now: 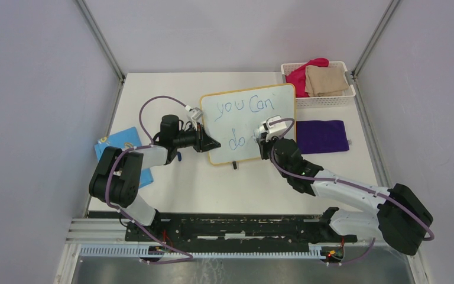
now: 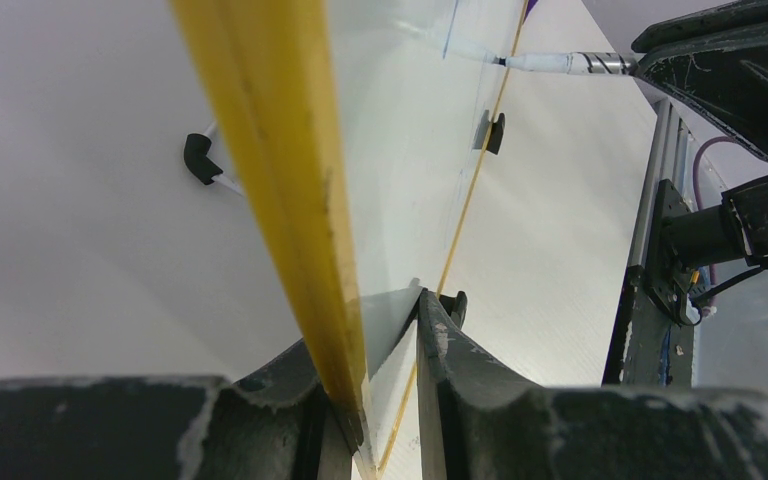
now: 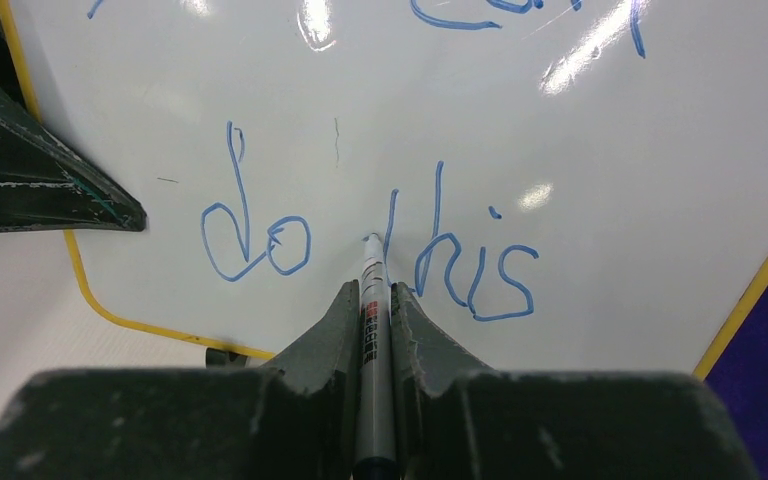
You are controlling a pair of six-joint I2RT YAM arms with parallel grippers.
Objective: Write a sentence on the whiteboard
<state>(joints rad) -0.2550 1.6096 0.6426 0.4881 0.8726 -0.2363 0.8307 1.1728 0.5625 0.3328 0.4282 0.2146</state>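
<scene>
Now, board: small glossy white whiteboard with thin yellow-orange rim and rounded corners, mid-table, slightly far of centre, turned a bit off square; tilt hard to judge from above.
Feet: small black foot at the board's near edge; left wrist view shows two.
Writing: blue thin-stroke handwritten sentence on the board face, two lines, "you Can" on the far line, "do this" on the near line; the near line is half hidden by the right gripper from above and reads fully in the right wrist view.
Left gripper: at the board's left edge, jaws narrow and pinched over the yellow rim, one finger on each face of the board.
Right gripper: over the board's near-right part, jaws narrow and clamped on a slim grey marker with red print on its barrel.
Marker tip: on the board surface between "do" and "this", just left of the "t" stroke, about halfway up it.
Table: flat white tabletop.
Left side: blue flat card, partly under the left arm.
Right side: dark purple rectangular cloth, just beside the board's right edge.
Far right: white plastic slotted basket holding a pink-red cloth and a folded beige cloth.
</scene>
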